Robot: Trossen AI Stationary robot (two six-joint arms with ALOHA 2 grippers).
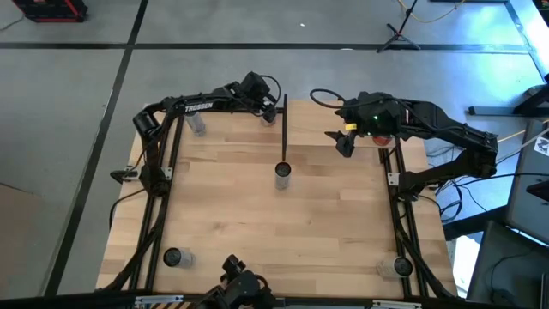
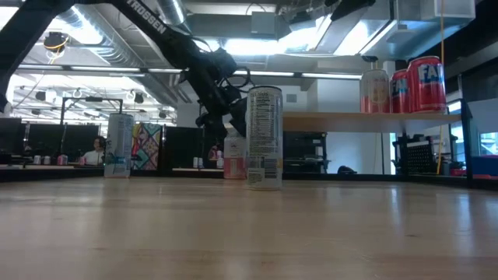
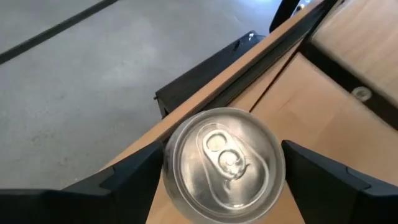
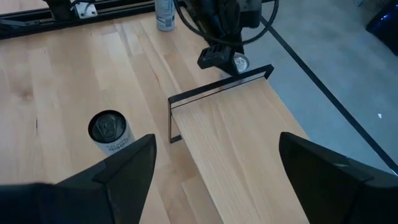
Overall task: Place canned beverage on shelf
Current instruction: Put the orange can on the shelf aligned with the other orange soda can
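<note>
A silver-topped can stands at the table's far edge, beside the far left corner of the shelf. It also shows in the right wrist view and the low view. My left gripper is open over it, one finger on each side of the can's top. My right gripper is open and empty above the shelf's right part. The shelf is a pale board on thin black posts. In the low view it carries two red cans and a pale one. My left gripper comes at the can from above, pointing down, with its fingers beside the rim of the can's top. I cannot tell whether they touch it. The can stands upright.
A tall white can stands at the table's centre, just off the shelf's near left post. Other cans stand at the far left, near left and near right. Black frame rails run along both sides of the table.
</note>
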